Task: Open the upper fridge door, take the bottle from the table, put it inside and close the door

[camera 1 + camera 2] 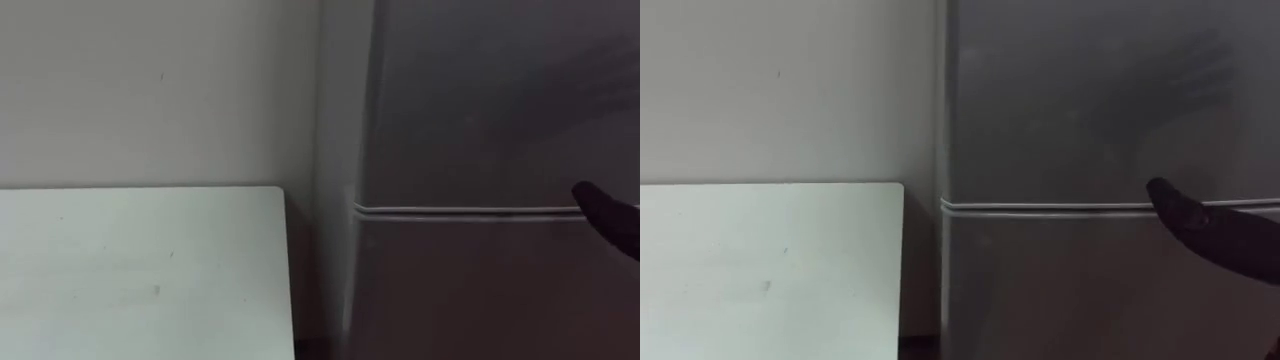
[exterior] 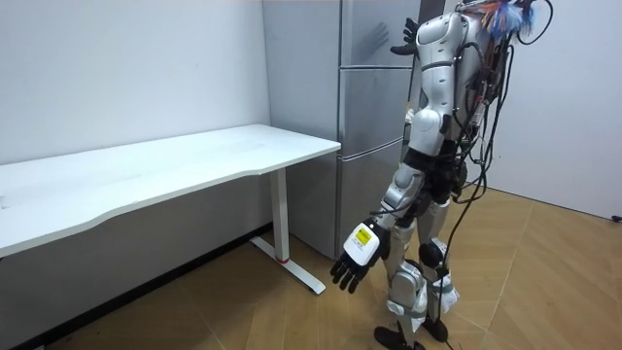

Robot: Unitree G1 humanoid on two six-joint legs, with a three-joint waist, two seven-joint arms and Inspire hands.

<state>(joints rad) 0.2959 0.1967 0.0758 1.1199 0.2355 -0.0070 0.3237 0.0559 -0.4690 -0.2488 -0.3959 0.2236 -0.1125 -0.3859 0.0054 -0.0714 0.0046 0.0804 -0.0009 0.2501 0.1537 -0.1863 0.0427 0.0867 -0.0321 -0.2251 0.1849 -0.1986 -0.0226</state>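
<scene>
A humanoid robot stands on a wooden floor [image 2: 544, 272] close in front of one tall grey fridge [image 2: 374, 146], which rises upright with its long axis vertical and its three doors facing the robot. All three doors are closed: the upper door [image 1: 480, 100] and the middle door [image 1: 480, 300] meet at a pale horizontal seam [image 1: 470, 212]. The robot's right hand [image 2: 406, 41] is raised to the upper door with its fingers spread and straight, holding nothing. In the eye views one dark finger [image 1: 1210, 228] of that hand reaches in from the right across the seam, but whether it touches the door cannot be told. The left hand [image 2: 355, 261] hangs low beside the robot's leg, fingers loose and slightly bent, with nothing in it; the tag on its back carries print too small to read. Where the bottle is cannot be told from these views. One white table [image 2: 194, 160] stands just beside the fridge, on the robot's left, its long side against the pale wall [image 1: 150, 90] and its near corner separated from the fridge by a narrow dark gap.
</scene>
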